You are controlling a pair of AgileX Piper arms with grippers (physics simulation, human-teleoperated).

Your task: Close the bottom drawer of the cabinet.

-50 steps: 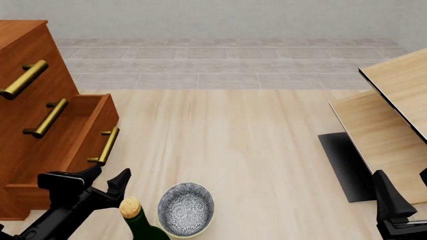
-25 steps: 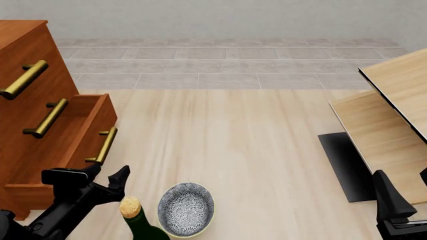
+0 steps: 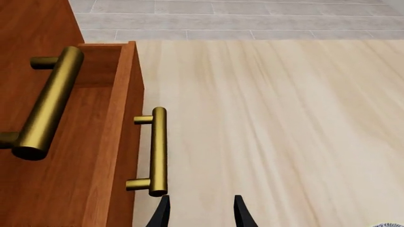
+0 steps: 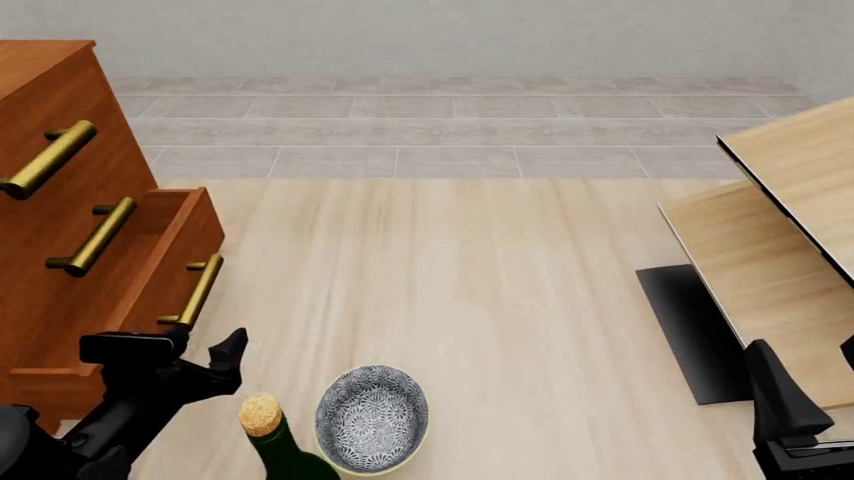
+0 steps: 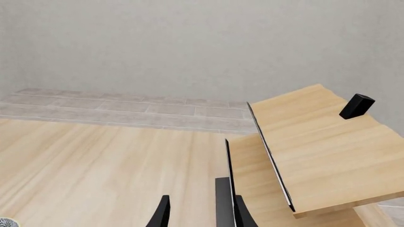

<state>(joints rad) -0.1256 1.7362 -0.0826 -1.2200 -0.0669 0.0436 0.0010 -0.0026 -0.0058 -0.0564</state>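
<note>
The reddish-brown cabinet stands at the far left. Its bottom drawer is pulled partway out, and its brass bar handle faces the table's middle. My left gripper is open and empty, right by the near end of the drawer front. In the left wrist view the handle lies just ahead of my left gripper, with one fingertip beside the handle's near end. I cannot tell if it touches. My right gripper is open and empty at the lower right of the front view.
A patterned bowl and a corked green bottle stand close to my left gripper. Pale wood furniture with black edges and a black panel stand at the right. The two upper drawers are shut.
My left gripper has moved left against the drawer front. The bottom drawer has slid a little way into the cabinet. The right arm has not moved.
</note>
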